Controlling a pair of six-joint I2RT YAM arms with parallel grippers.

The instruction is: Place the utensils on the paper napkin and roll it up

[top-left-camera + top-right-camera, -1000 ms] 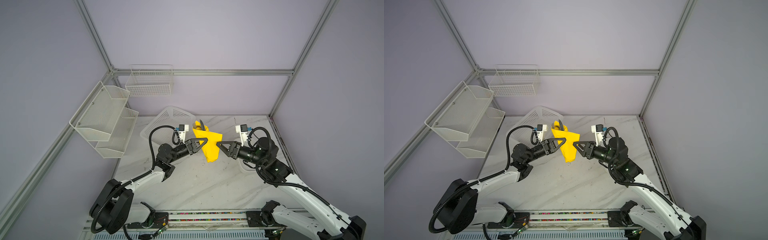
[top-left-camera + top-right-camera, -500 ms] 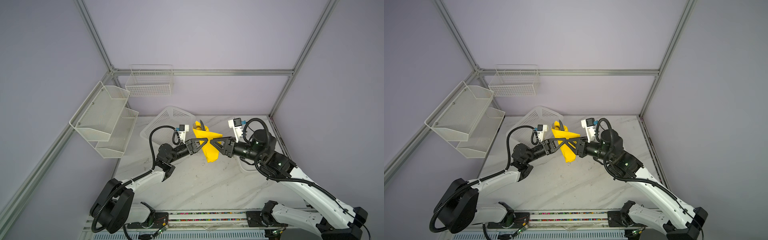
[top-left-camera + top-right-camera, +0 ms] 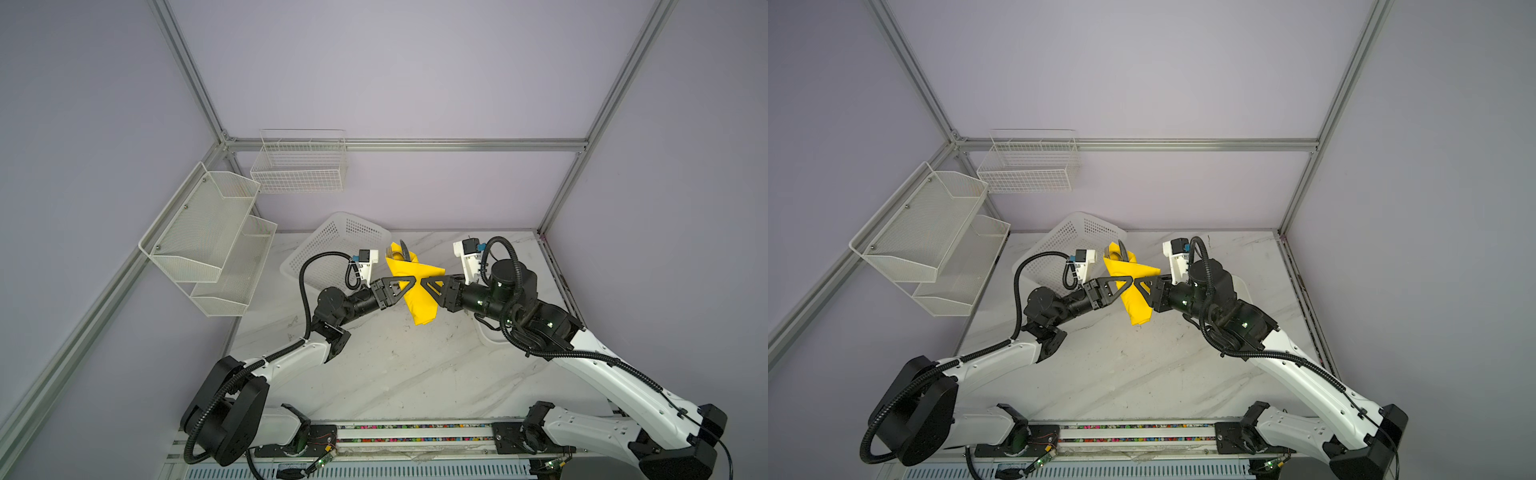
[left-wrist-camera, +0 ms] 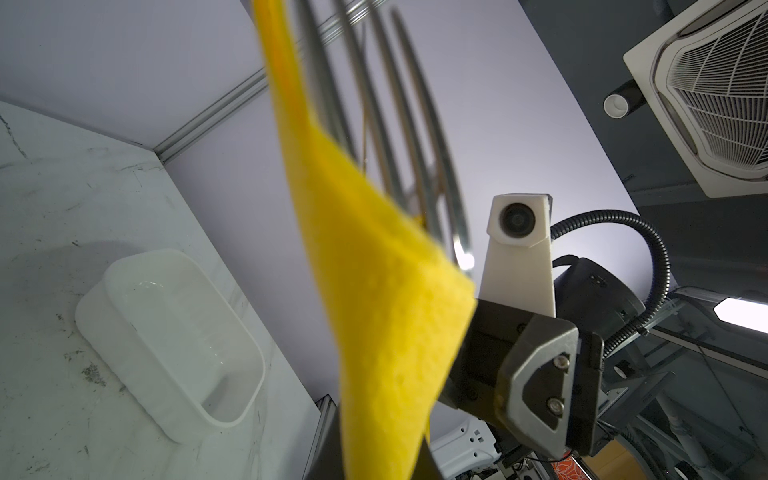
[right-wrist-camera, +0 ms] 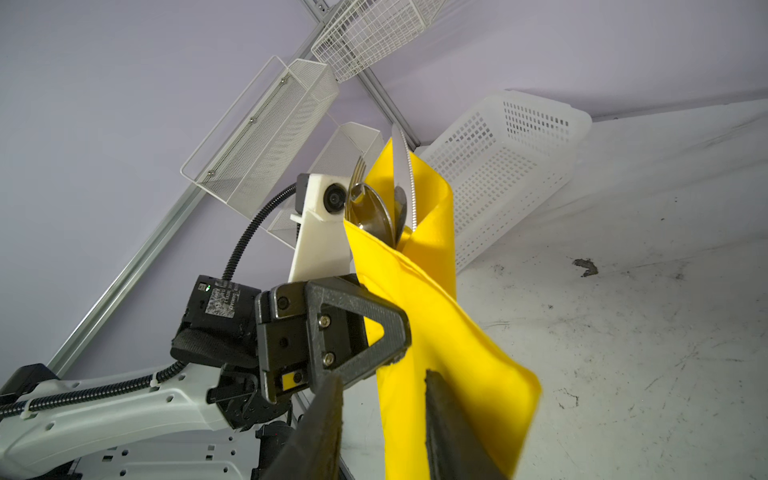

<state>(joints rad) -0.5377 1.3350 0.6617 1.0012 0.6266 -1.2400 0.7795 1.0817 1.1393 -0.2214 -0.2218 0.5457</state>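
Aloft above table: paper napkin wrapped round utensils, heads out at 11 o'clock. Clamped by left gripper from 9 o'clock; right gripper straddles it from 3 o'clock, jaws apart.

A: Where is free room found on the white marble tabletop?

B: The near half, towards the arm bases, is seen bare; a gripper can be passed there from either side.

A: What is blocked?

B: The far left corner is filled by the white perforated plastic basket, tilted up at the back wall. The right edge is taken by the white plastic tray, under the right arm. Mid-air over the middle is closed off: the left gripper and right gripper are set tip to tip at the yellow paper napkin. The left wall is lined with white mesh metal shelves.
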